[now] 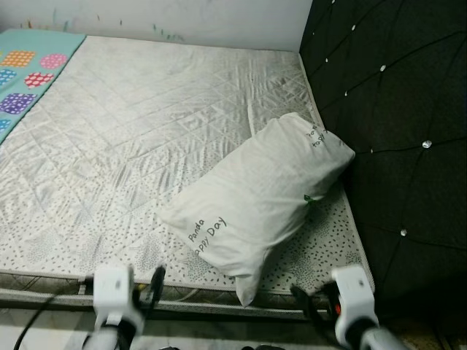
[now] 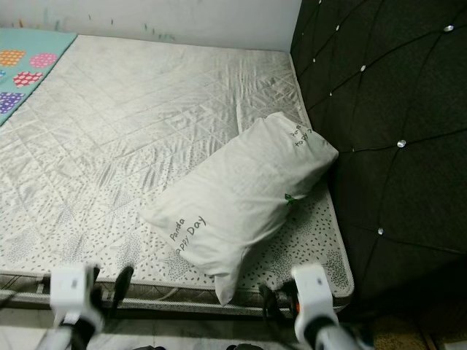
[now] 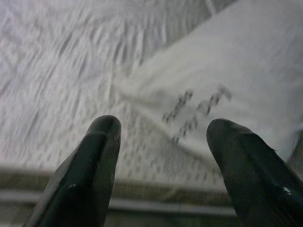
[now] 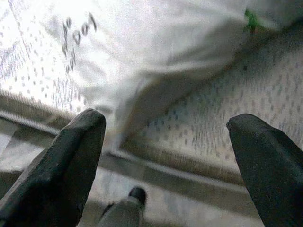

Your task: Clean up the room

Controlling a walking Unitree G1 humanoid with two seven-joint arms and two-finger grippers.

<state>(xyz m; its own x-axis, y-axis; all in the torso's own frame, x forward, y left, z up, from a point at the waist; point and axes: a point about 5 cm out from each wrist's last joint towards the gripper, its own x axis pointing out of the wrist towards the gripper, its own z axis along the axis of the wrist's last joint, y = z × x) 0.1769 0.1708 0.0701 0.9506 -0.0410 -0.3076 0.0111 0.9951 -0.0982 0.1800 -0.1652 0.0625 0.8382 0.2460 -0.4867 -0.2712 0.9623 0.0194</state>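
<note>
A white pillow point(image 1: 255, 193) printed "Panda Happy Day" lies slantwise on the bare quilted mattress point(image 1: 131, 131). Its far end leans on the black headboard and its near corner hangs over the mattress's front edge. Both grippers are held low in front of the bed, short of that edge. My left gripper point(image 3: 161, 130) is open with nothing between its fingers and faces the pillow's point(image 3: 246, 61) printed end. My right gripper point(image 4: 165, 123) is open wide and empty, pointing at the overhanging corner of the pillow point(image 4: 156, 42).
A black tufted headboard point(image 1: 394, 109) walls off the right side. A colourful dotted play mat point(image 1: 29, 69) covers the mattress's far left. A white wall point(image 1: 197, 18) runs behind the bed. The bed frame's rail point(image 1: 58, 297) runs just ahead of the grippers.
</note>
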